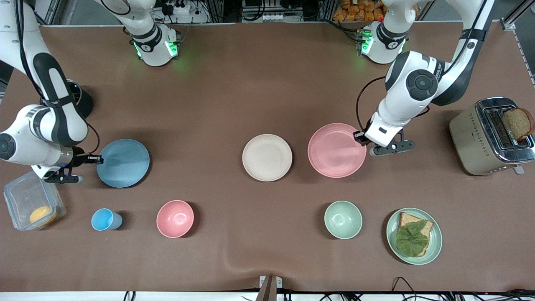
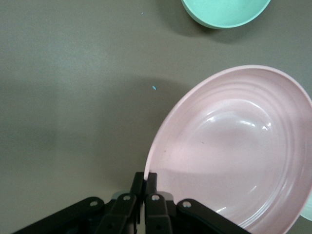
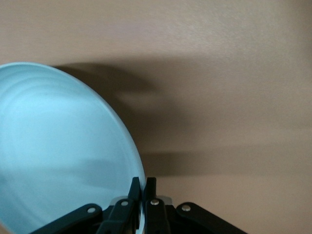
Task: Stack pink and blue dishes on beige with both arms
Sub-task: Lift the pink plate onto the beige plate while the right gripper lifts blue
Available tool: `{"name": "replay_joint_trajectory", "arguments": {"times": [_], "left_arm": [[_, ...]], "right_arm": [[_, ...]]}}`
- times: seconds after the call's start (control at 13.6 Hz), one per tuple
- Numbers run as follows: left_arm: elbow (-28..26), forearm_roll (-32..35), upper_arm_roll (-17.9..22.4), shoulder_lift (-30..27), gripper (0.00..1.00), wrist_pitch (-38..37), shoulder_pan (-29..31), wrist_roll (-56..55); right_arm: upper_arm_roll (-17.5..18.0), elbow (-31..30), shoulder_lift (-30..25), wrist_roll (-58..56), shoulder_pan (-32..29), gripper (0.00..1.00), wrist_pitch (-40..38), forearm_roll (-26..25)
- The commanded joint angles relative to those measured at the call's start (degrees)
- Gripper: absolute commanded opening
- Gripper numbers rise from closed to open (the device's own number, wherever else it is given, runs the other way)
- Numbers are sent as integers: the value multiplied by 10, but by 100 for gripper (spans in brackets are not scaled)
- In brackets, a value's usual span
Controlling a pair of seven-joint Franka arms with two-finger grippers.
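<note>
3 flat plates of equal size are in play: 1 beige plate (image 1: 267,157) resting at the table's middle, 1 pink plate (image 1: 336,150) just beside it toward the left arm's end, and 1 blue plate (image 1: 123,162) well apart from it toward the right arm's end. The left gripper (image 1: 362,138) pinches the pink plate's rim, its fingers (image 2: 151,181) pressed onto the edge. The right gripper (image 1: 98,159) pinches the blue plate's rim likewise. Nearer the front camera than the beige plate stand 2 bowls, 1 pink bowl (image 1: 175,218) and 1 green bowl (image 1: 343,219), plus 1 blue cup (image 1: 105,219) and 1 green plate (image 1: 413,235) with bread and a leaf. No writing is readable.
</note>
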Motion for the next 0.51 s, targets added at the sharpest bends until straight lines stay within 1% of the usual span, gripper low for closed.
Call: {"name": "replay_joint_trajectory", "arguments": {"times": [0.0,0.07,0.29,0.44], "left_arm": [[6,-6,-3,-3,0,-10,-2,-10],[6,-6,-3,-3,0,-9,-4,-10],[7,-6,-3,-3,0,-9,-7,-12],[7,-7,-3,0,0,-8,-25,-26]], "right_arm": [[5,12,-24,9,9,0,-48,-1],[7,22,-25,9,9,0,-66,1],[8,66,-28,9,19,0,-139,54],[8,95,-28,34,34,0,-180,64]]}}
